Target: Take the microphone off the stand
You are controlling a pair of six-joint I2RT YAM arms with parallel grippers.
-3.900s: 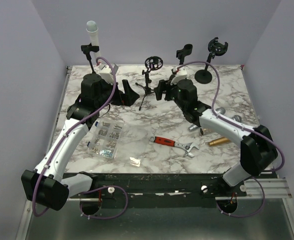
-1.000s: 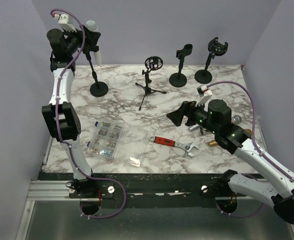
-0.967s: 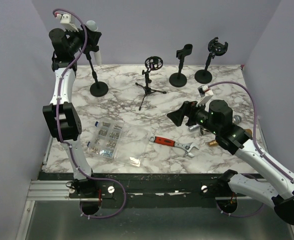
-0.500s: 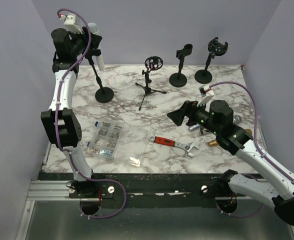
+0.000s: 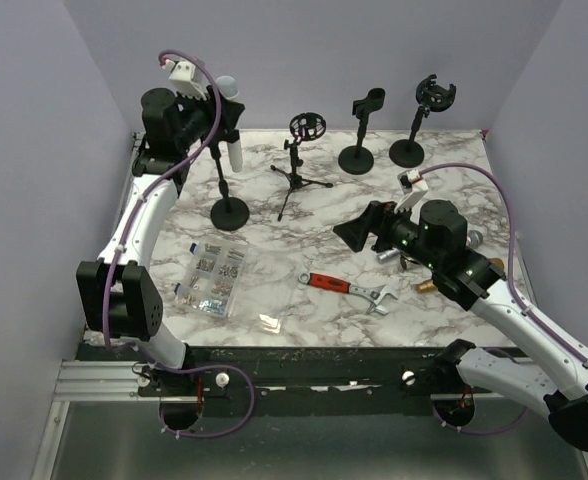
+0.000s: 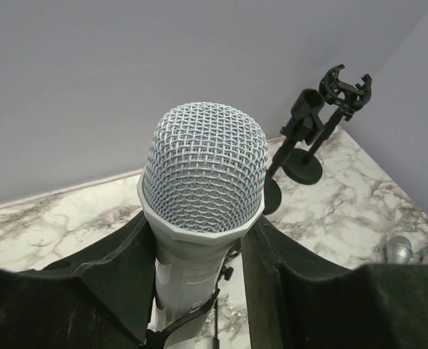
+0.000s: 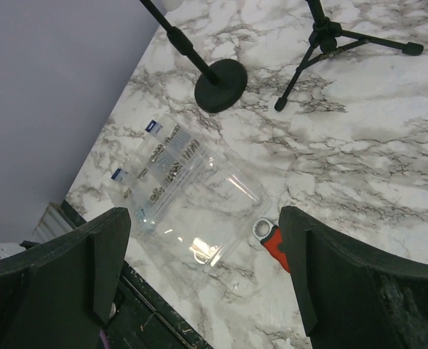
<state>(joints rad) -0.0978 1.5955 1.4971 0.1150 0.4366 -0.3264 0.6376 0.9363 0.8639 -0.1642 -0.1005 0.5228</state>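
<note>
— What can't you see here?
— The microphone's (image 6: 203,171) lower body. The wrist view cuts it off, and from above your left tool (image 6: 197,251) hides where the stand (image 5: 221,180) grips it. That tool is closed partway, fingers (image 6: 105,283) pressed on its body.
— Which way does it point?
— Mesh head up, long axis near upright, above the stand's base.
— Room to move?
— Wall (image 5: 304,50) behind the stand, a tripod (image 5: 296,180) just right, a screw box (image 5: 212,277) in front. Your right tool (image 5: 359,232), well right of it, gapes wide, empty.
</note>
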